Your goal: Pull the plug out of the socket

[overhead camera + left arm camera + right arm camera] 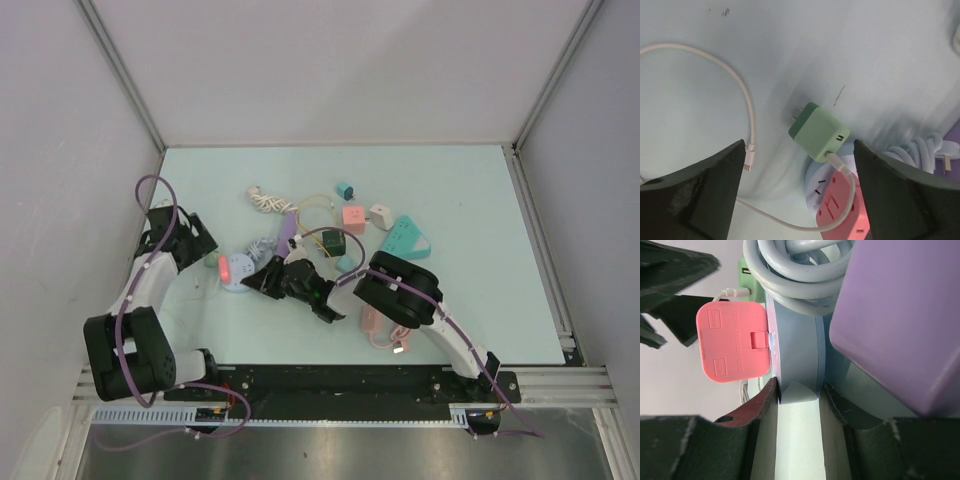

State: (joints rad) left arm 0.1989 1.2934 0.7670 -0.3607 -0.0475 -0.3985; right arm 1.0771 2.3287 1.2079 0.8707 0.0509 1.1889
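Plainly, the green plug (819, 132) lies on its side on the surface (790, 40), just beside the socket (795, 355) and not seated in it: its metal prongs (795, 114) are bare and point away from the round base. The left end effector (799, 144) hangs above it with its fingers spread wide, one on each side of the plug and gripping nothing. The right end effector (799, 395) is pressed together on the rim of the blue-grey socket, pinching the disc between its fingers. A pink adaptor (732, 342) sits on the socket's face. A thin white cable (790, 226) leaves the plug's USB port and curls past that adaptor.

By the look of it the plug is a small, light, hard plastic cube with smooth, slightly rounded faces. It should not deform, though it could slip out of a shallow pinch. The best hold would be across two opposite flat sides of the body, clear of the prongs and of the cable, which is limp and would only trail or tug. The socket seems light too, and likely to slide or lift unless held down, as the right end effector holds it now.
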